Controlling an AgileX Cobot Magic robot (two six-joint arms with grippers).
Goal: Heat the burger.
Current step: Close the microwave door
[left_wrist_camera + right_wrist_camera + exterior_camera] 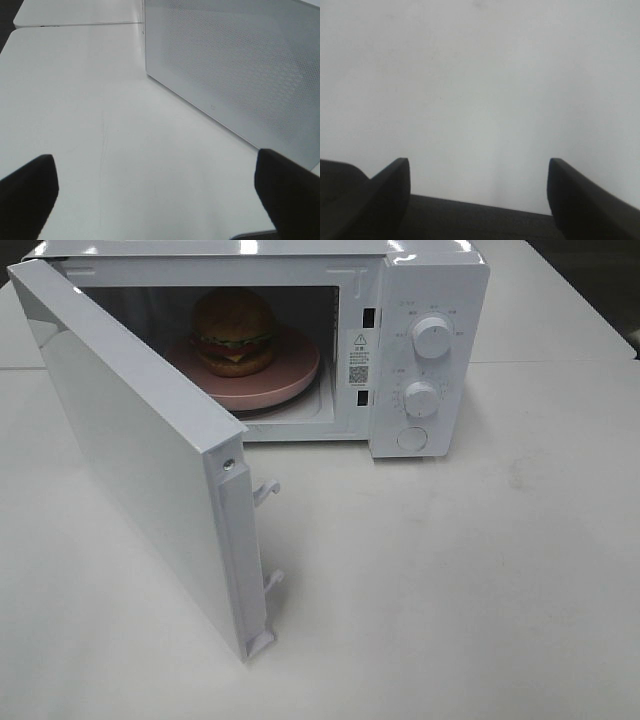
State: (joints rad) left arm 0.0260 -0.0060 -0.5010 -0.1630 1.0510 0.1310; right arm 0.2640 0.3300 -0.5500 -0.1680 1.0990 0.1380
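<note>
Both hands hung empty and spread wide over the table (450, 590). The right hand (478, 162) saw only tabletop. The left hand (155, 159), judged the nearer, faced the outer side of the open door (140, 460). Toward the table's far edge, the burger (234, 332) sat on a pink plate (295, 375) inside the microwave (430, 290). The writing on its warning sticker (359, 358) was too small to read.

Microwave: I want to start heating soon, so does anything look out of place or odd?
Only the door: it stands wide open, swung out over the table. The burger sits upright on the pink plate inside; nothing looks spilled or damaged.
</note>
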